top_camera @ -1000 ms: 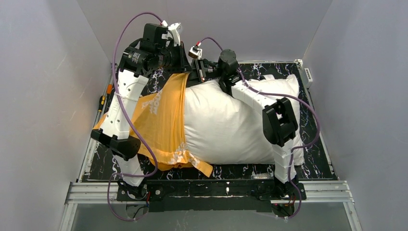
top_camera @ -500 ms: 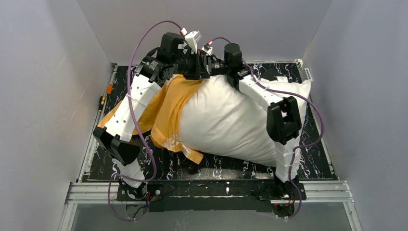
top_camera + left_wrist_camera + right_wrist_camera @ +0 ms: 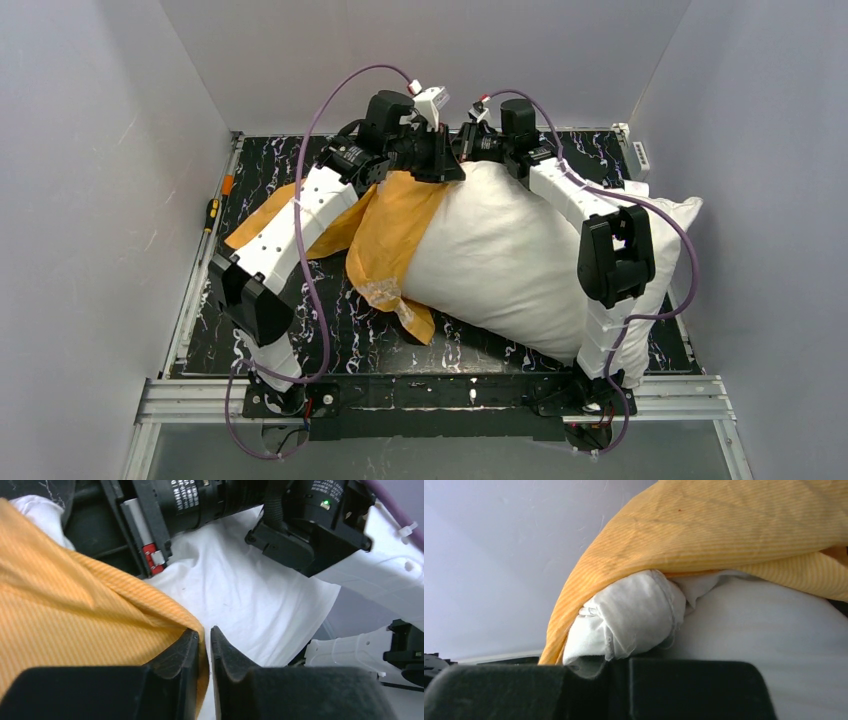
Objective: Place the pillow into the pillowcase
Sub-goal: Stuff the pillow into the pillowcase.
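My left gripper (image 3: 205,632) has its two fingers drawn almost together, pinching the edge of the bright orange fabric pillowcase (image 3: 75,610) between them. My right gripper (image 3: 621,664) is clamped on a bunched corner of the large plump off-white fabric pillow (image 3: 629,615), and the orange cloth drapes over that corner. Seen from above, both my wrists meet near the far edge of the black, white-veined marbled table (image 3: 470,345), with the pillow's far end gathered up against them. The pillow lies slantwise across the table, running from my grippers toward the near right corner beneath my right arm. Only its far left end sits inside the pillowcase. The rest of the case trails loose to the left under my left arm, with a crumpled flap hanging at the pillow's near side.
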You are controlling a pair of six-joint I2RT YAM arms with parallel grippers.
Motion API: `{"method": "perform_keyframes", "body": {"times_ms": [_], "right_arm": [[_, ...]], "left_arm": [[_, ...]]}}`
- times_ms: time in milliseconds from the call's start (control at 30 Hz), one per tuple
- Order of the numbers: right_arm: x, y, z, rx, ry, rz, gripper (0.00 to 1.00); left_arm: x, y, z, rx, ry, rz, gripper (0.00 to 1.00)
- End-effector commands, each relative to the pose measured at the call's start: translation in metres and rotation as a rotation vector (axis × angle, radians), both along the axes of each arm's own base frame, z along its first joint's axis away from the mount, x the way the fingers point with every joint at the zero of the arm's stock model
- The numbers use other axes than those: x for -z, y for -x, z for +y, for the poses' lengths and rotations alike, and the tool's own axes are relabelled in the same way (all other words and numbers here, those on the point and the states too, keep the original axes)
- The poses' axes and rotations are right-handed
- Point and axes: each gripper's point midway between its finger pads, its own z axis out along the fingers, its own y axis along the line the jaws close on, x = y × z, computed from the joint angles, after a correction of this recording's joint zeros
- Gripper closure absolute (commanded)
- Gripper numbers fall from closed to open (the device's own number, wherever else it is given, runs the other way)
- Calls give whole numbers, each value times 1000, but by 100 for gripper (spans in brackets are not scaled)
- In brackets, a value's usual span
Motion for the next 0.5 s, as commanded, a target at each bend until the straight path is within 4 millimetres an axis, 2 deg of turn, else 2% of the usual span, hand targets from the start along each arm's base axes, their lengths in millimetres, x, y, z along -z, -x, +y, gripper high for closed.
{"method": "perform_keyframes", "body": {"times_ms": [0,67,167,300,467], "right_arm": [[6,-33,-8,129,38,-90,99],[10,-32,-10,127,42,-87,99],[14,-31,-11,130,36,-82,99],[11,-37,-12,145,8,-78,99],[8,-45,-8,146,-44,-58,99]], "left_arm": [[-57,55,-32,223,126,-35,77],[-53,50,-17,158,54,-67,60],[-35,37,25,-21,-129,-91,29],[-13,46,79,-189,-273,-16,3],[17,76,125,-343,-260,133,2]]}}
